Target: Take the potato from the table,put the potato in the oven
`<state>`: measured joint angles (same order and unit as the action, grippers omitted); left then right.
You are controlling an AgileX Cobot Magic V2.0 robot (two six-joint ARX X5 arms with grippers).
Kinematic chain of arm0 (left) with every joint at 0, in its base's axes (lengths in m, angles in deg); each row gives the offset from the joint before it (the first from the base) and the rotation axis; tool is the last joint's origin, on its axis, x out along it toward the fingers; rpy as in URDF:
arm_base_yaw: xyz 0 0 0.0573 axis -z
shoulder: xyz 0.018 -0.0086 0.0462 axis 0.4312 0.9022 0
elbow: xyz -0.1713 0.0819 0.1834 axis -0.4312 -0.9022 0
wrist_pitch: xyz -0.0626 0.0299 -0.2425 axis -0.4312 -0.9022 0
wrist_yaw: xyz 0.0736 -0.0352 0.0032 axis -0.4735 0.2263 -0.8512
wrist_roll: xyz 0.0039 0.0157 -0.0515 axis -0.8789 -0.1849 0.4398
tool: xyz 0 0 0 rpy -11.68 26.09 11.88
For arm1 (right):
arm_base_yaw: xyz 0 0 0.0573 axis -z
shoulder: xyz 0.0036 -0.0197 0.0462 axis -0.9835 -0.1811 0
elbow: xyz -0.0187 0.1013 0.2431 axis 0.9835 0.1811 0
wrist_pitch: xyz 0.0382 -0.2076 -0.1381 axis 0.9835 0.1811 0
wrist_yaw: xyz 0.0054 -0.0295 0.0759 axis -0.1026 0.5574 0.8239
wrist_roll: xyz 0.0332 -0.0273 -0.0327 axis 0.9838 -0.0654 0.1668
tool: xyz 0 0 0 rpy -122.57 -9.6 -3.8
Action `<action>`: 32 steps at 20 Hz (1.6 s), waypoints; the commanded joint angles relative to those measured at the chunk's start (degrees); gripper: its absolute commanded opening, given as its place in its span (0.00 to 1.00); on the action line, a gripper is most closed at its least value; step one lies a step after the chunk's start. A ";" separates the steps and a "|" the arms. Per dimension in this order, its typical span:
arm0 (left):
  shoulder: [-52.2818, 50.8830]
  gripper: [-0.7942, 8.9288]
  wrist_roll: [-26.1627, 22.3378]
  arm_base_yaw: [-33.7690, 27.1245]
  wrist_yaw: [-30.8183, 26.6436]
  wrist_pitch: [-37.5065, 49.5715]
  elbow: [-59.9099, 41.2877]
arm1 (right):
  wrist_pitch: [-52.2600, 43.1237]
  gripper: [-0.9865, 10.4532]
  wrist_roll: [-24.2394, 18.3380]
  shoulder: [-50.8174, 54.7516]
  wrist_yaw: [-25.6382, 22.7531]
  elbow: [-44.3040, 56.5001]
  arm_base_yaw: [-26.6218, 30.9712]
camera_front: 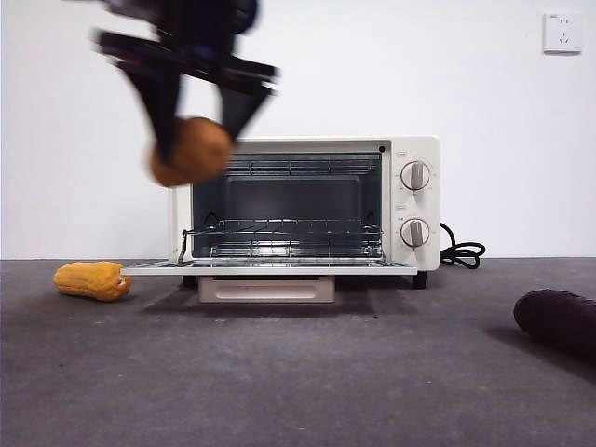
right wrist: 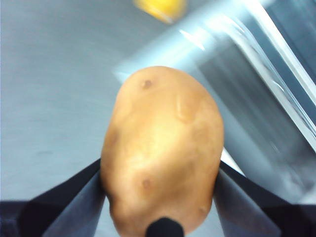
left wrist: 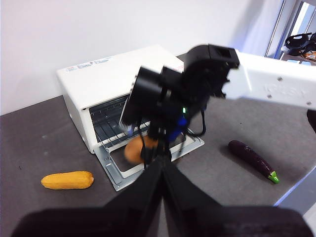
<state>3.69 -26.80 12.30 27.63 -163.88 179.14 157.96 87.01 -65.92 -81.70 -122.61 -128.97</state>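
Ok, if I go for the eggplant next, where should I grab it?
Grip the eggplant across its narrow width near mid-length, coming from above. It lies flat on the table, long and slim, so the jaws should close across its long axis, clear of the green stem end.

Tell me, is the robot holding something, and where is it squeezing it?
Yes. The right gripper holds the potato, one black jaw pressed on each of its two sides, up in the air by the open oven. The left gripper holds nothing.

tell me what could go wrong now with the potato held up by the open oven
The right hand grips the potato only by its sides, so it could slip and fall onto the open door. It hangs at the oven opening's upper corner, so it might clip the frame going in.
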 commanded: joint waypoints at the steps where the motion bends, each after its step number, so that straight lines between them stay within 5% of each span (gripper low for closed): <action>1: -0.28 0.08 0.31 -0.07 -0.15 0.22 -0.37 | -0.66 0.11 5.86 -1.03 0.33 -0.09 4.02; 9: 0.33 0.08 0.83 -0.09 -0.87 0.22 -0.37 | -11.30 0.08 14.08 -1.03 2.45 0.31 9.20; 22: 1.46 0.08 0.81 -0.09 -3.32 0.22 -0.37 | -17.05 0.08 15.61 1.81 -4.72 11.21 5.88; 32: 4.37 0.08 0.76 -0.07 -5.07 0.22 -0.37 | -38.62 0.08 17.00 9.66 -1.27 29.94 7.91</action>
<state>8.20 -26.58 12.30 22.71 -163.88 179.12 119.75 103.03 -55.82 -83.12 -93.33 -121.17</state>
